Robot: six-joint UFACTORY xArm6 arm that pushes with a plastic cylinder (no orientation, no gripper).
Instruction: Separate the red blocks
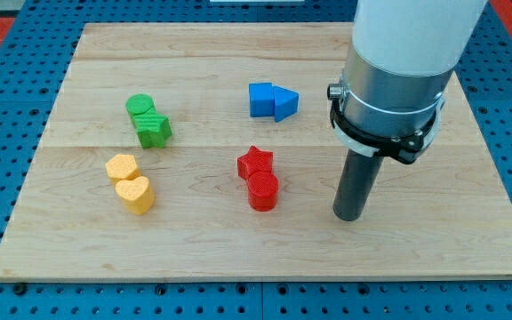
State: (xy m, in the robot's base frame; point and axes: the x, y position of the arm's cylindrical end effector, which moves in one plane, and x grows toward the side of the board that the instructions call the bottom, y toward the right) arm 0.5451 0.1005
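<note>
Nearest the view's bottom, two yellow blocks (130, 182) sit touching at lower left of the wooden board (238, 258). Right of centre, my tip (349, 217) rests on the board, apart from the red pair: a red star block (256, 163) touching a red round block (263, 190), nothing between them and the tip. Farther up, two green blocks (148, 119) touch at left, two blue blocks (272, 101) at centre. The arm's upper body is cut off at the top edge; it carries no gripper.
</note>
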